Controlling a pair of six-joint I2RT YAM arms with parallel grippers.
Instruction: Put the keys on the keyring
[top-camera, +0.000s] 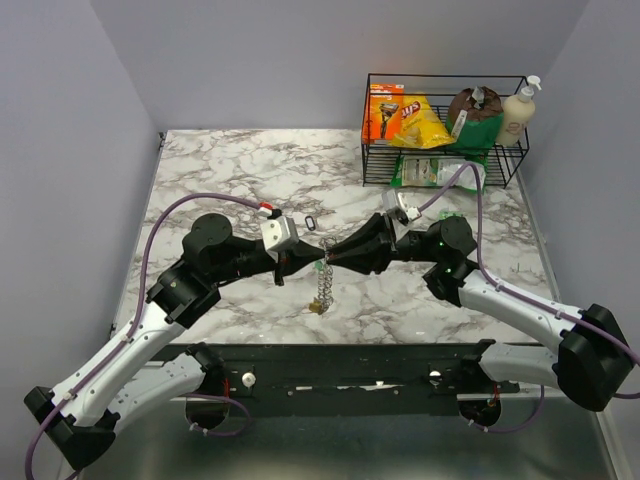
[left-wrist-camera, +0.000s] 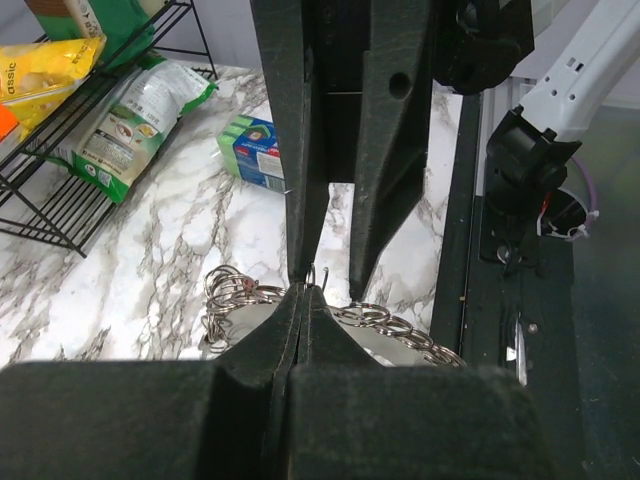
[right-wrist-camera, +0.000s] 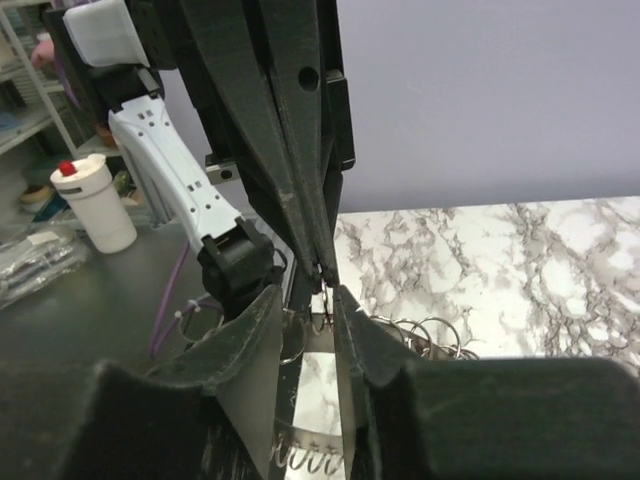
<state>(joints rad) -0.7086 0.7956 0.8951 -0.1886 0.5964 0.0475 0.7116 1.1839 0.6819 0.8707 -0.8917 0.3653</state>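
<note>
Firstly, table (top-camera: 220, 170) — white marble-patterned top with grey walls on three sides.

Left arm (top-camera: 150, 320) and right arm (top-camera: 520, 310): white and black, bases at the near edge. Both reach inward and meet tip to tip about mid-table.

Wire rack (top-camera: 446, 77): black, two tiers, standing in the far right corner. The upper tier holds an orange pack (top-camera: 381, 108), a yellow crisp bag (top-camera: 420, 125), a brown pouch (top-camera: 472, 105) and a cream pump bottle (top-camera: 518, 110). The lower tier holds a green-and-white bag (top-camera: 430, 170).

Left gripper (left-wrist-camera: 303, 298): jaws pressed fully together, with a thin wire loop of the keyring pinched at the very tips.

Right gripper (right-wrist-camera: 310, 300): jaws narrowly apart, one on either side of the left gripper's tips. Marble shows through the gap. Whether its pads touch the wire cannot be told.

Keyring (top-camera: 322, 285): a run of silvery coiled rings. Its upper end sits where the two grippers meet, and the rest trails toward the near edge. Whether the lower rings rest on the table cannot be told.

Blue-and-green box (left-wrist-camera: 255, 150): on the table toward the right edge, just on the near side of the rack.

Dark oval clip (top-camera: 308, 221): lying flat on the far side of the meeting grippers — apart from the keyring.

Yellow-gold piece (top-camera: 316, 308): at the keyring's end nearest the near edge.
</note>
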